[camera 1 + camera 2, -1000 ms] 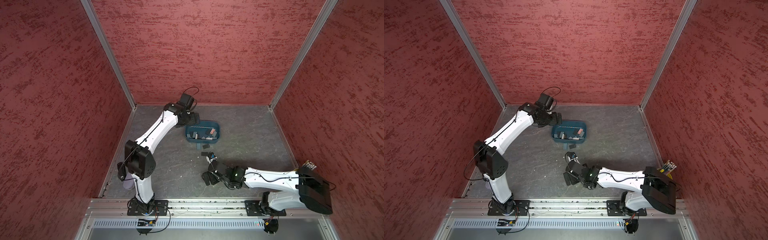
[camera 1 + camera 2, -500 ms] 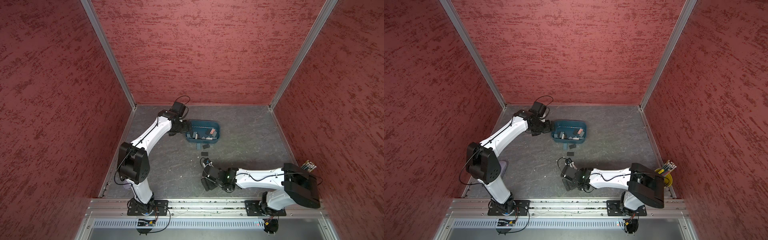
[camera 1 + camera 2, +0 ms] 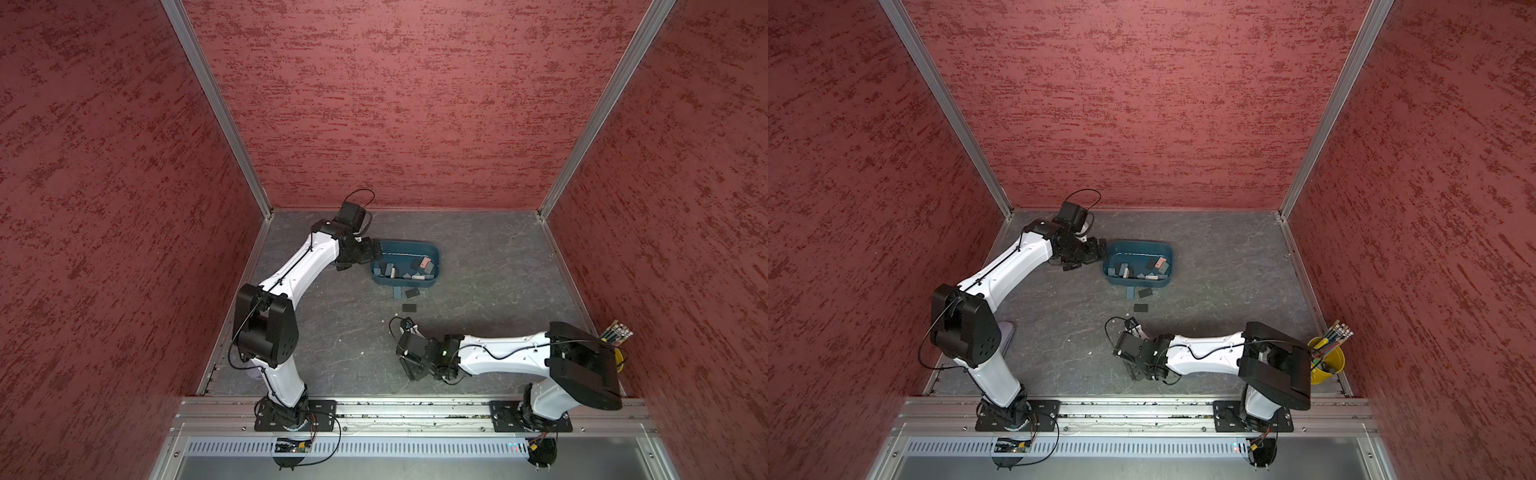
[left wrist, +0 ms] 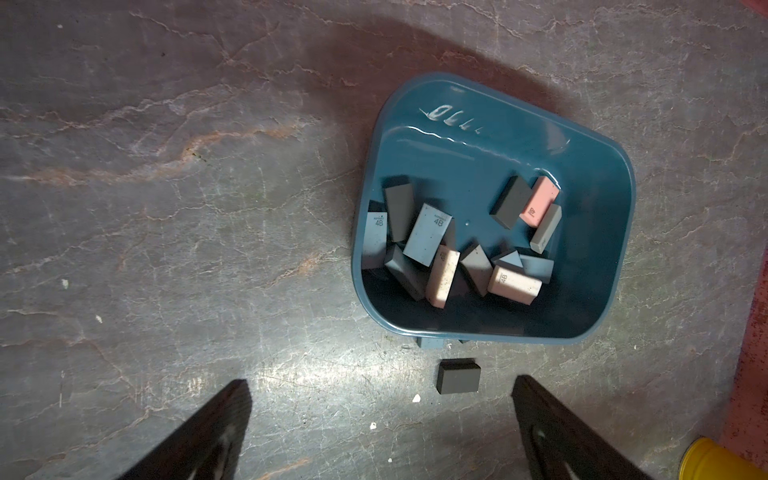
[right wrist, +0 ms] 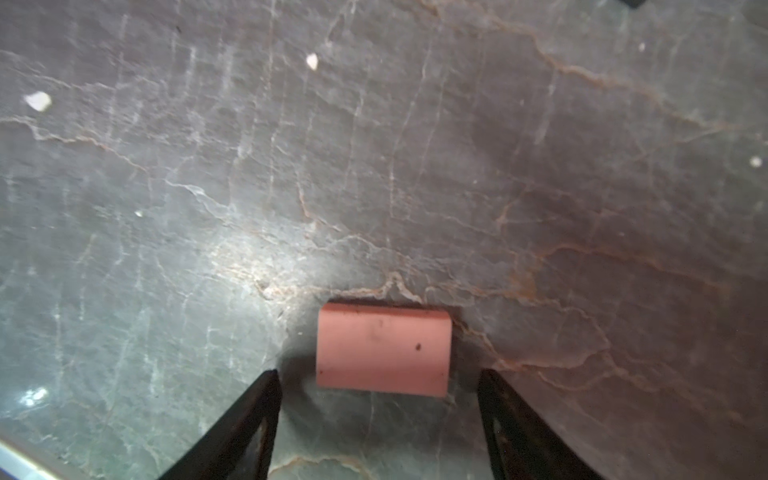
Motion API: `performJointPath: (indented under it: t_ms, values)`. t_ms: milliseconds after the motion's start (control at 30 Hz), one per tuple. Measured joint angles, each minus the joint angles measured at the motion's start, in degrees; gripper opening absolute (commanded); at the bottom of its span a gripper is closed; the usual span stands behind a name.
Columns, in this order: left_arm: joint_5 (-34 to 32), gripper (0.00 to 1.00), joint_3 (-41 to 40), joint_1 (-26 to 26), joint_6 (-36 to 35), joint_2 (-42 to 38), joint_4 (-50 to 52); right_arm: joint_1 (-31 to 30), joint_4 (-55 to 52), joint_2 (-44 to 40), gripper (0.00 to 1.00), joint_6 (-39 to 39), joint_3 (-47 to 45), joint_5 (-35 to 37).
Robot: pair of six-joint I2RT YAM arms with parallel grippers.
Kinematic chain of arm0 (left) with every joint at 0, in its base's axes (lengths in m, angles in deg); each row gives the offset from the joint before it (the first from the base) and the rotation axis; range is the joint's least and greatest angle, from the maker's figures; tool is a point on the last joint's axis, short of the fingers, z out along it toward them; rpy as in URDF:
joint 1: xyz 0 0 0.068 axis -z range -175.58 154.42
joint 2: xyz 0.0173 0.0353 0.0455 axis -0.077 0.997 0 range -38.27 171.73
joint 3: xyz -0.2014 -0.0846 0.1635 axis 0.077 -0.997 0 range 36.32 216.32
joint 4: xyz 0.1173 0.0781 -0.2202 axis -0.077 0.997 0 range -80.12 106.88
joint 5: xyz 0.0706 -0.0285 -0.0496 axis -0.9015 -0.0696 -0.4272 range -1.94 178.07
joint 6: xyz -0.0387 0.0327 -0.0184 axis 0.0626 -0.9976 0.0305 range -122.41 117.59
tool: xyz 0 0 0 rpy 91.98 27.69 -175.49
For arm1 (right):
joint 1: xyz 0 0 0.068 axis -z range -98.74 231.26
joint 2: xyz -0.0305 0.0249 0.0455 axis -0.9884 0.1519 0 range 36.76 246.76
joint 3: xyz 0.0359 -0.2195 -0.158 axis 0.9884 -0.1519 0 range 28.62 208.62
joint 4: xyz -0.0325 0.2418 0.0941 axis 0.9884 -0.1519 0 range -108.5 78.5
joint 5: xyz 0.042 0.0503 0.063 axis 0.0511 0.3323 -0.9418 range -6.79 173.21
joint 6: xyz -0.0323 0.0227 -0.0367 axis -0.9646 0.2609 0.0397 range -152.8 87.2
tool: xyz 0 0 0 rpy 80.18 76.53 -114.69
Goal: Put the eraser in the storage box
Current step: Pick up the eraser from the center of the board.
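Moved: left gripper (image 4: 382,384) is drawn back slightly from the storage box (image 3: 409,248); right gripper (image 5: 379,374) is narrowed.
Jaws: both open; the right pair flanks the pink eraser (image 5: 384,353), untouched, at lower centre of a top view.
Box: mid-frame, other erasers (image 4: 428,232) inside.
Remaining: grasp, carry, drop.

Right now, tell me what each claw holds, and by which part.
Nothing. The left claw is open and empty; the right claw brackets the pink eraser without touching it.

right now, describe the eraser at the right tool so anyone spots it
Find the right arm's black tool over the grey stone-patterned table. Between its fingers lies a pink rectangular eraser; loose blocks by the teal plastic box are dark.
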Motion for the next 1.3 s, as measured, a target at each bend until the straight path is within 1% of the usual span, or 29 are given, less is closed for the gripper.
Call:
performJointPath:
  t_ms: [267,367,467,600,867,933,1300]
  values:
    - [0.3,1.00,-0.1,-0.2,0.1,-0.2,-0.1,0.0,-0.9,0.9,0.69,-0.6,1.4,1.1]
    - [0.4,1.00,-0.1,-0.3,0.1,-0.2,-0.1,0.0,-1.1,1.6,0.65,-0.9,2.1,1.1]
    - [0.4,1.00,-0.1,-0.3,0.1,-0.2,-0.1,0.0,-1.3,2.2,0.64,-0.9,2.7,1.1]
    - [0.5,1.00,-0.1,-0.5,0.1,-0.2,-0.1,0.0,-1.5,2.3,0.57,-0.9,2.9,1.0]
    - [1.0,1.00,-0.1,-0.6,0.1,-0.2,-0.1,0.0,-2.0,3.9,0.49,-0.9,4.7,1.0]
    - [1.1,1.00,-0.1,-0.6,0.1,-0.2,-0.1,0.0,-2.0,4.0,0.45,-0.9,4.9,1.0]
    - [1.3,1.00,-0.1,-0.7,0.1,-0.2,-0.1,0.1,-2.6,4.1,0.44,-0.9,5.3,1.3]
